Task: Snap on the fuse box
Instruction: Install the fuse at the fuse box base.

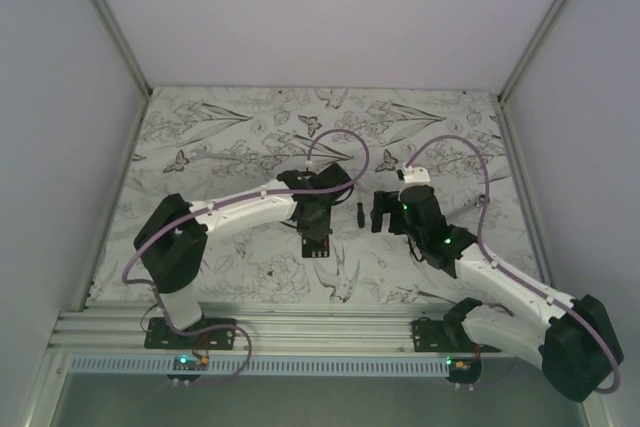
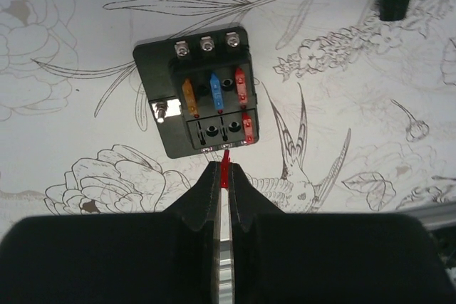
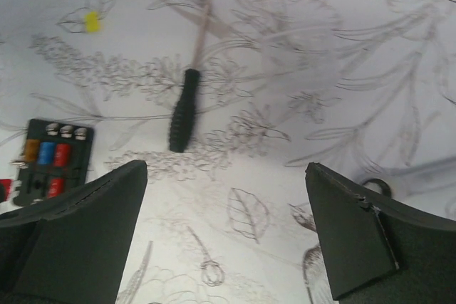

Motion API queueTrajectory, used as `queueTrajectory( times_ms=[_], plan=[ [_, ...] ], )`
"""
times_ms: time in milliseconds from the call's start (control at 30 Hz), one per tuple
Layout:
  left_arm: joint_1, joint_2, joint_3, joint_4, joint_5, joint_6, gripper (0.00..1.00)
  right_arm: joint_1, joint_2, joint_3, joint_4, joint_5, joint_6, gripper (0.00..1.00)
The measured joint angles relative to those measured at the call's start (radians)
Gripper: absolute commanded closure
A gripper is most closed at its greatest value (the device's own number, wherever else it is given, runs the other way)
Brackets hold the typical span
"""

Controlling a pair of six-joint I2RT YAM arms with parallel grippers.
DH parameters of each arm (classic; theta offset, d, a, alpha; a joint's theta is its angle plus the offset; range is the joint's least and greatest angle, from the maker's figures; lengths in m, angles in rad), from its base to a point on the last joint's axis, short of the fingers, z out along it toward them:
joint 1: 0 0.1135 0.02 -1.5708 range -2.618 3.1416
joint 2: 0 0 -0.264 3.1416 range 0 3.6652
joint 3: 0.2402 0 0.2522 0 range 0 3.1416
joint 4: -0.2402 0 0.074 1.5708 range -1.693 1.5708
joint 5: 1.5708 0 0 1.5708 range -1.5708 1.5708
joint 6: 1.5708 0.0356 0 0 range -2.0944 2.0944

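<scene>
The fuse box [image 2: 159, 69] lies flat on the printed mat, a black square block with an orange, a blue and two red fuses in its slots. My left gripper [image 2: 225, 173] hovers just at its near edge, shut on a small red fuse [image 2: 225, 164] that sticks out between the fingertips. In the top view the fuse box [image 1: 317, 245] sits right under the left gripper [image 1: 315, 219]. My right gripper [image 3: 226, 167] stands wide open over bare mat, nothing between its fingers, with the fuse box [image 3: 53, 158] off to its left.
A thin black stick-like tool [image 3: 183, 110] lies on the mat between the two grippers, also in the top view as the tool [image 1: 360, 215]. A loose yellow fuse [image 3: 91, 21] rests farther away. White walls close in the mat at left, right and back.
</scene>
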Motion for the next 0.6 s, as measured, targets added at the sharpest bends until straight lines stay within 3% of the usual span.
queueTrajectory(
  times_ms=[267,600],
  plan=[
    [-0.021,0.073,0.038,-0.047,-0.06,-0.075,1.0,-0.008,-0.116,-0.065,-0.045,0.143,0.006,0.0],
    [-0.026,0.138,0.083,-0.053,-0.078,-0.106,1.0,-0.009,-0.153,-0.072,-0.049,0.178,0.008,0.0]
  ],
)
